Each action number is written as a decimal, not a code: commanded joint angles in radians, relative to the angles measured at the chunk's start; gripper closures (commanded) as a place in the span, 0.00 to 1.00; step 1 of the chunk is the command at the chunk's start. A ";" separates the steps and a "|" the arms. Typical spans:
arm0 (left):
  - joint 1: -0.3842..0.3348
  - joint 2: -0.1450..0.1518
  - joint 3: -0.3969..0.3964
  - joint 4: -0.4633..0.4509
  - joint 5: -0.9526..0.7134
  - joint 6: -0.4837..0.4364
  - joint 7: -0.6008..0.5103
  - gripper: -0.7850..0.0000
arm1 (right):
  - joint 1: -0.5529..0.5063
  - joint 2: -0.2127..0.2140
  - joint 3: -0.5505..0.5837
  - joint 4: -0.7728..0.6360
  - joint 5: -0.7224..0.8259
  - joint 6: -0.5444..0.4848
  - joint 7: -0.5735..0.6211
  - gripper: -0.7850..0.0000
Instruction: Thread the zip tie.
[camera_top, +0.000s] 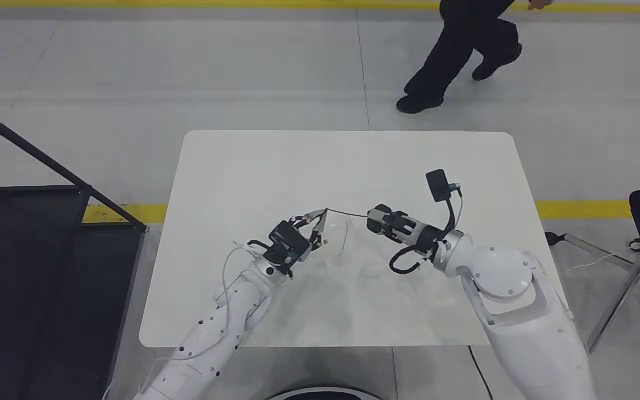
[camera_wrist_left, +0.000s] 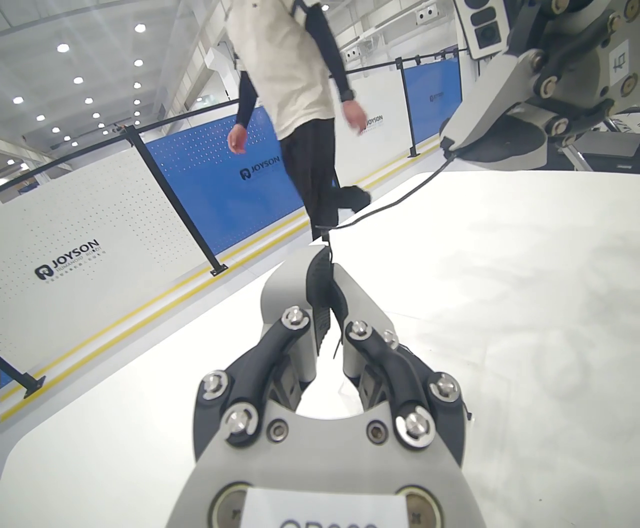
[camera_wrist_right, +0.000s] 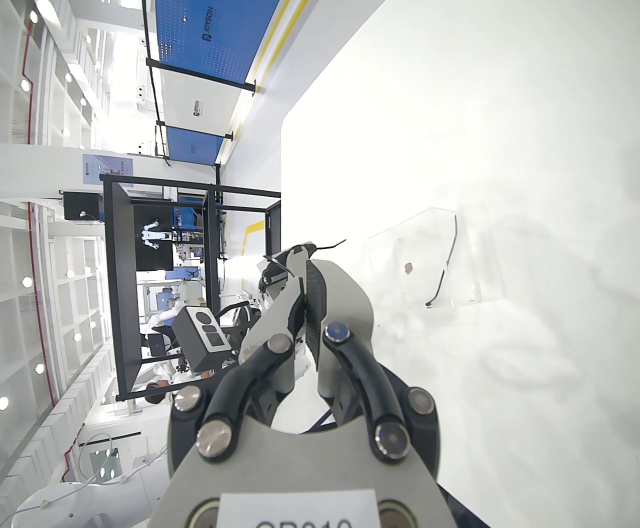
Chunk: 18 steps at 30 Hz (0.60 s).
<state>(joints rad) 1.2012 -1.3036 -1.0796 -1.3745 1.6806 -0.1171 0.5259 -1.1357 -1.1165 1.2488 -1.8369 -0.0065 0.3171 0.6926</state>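
**White table, two arms, one black tie strung between them**

Blue and white perforated barriers and a yellow floor line ring the work area, and in the middle stands the white table (camera_top: 250, 290) with both arms brought in close over its centre. They come from opposite sides and meet almost nose to nose. I'd guess that's so each can take one end of the same thin thing.

The left gripper (camera_wrist_left: 322, 270) has its jaws clenched on the zip tie (camera_wrist_left: 390, 204). The pinched part stands upright between the pads, with a short bit poking out above the tips. From there the strap runs in a shallow sag, clear of the tabletop, over to the right gripper (camera_wrist_left: 452, 145), whose jaws are likewise pressed tight on the far end. So the tie hangs in the air between the two, just above the table's middle.

It looks to me as though both sides are just holding the tie stretched between them. Whether the tip has actually entered the head, I cannot tell from where I stand; the joint is too small and dark.

Near the grippers sits a clear plastic box (camera_wrist_right: 425, 235) with a spare tie (camera_wrist_right: 447, 265) lying inside, presumably the supply.
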 joint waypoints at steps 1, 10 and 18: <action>-0.001 0.000 0.000 0.001 0.002 0.001 0.000 1.00 | 0.000 0.000 0.000 0.000 0.005 -0.004 -0.003 1.00; 0.002 -0.003 -0.006 0.001 -0.017 0.015 0.002 1.00 | -0.005 0.001 0.002 -0.001 0.007 -0.011 -0.002 1.00; 0.003 -0.004 -0.011 -0.002 -0.020 0.013 0.000 1.00 | -0.007 0.002 0.002 -0.005 -0.002 -0.003 0.001 1.00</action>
<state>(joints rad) 1.2045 -1.3078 -1.0905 -1.3762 1.6590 -0.1029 0.5247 -1.1438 -1.1143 1.2520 -1.8429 -0.0081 0.3125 0.6939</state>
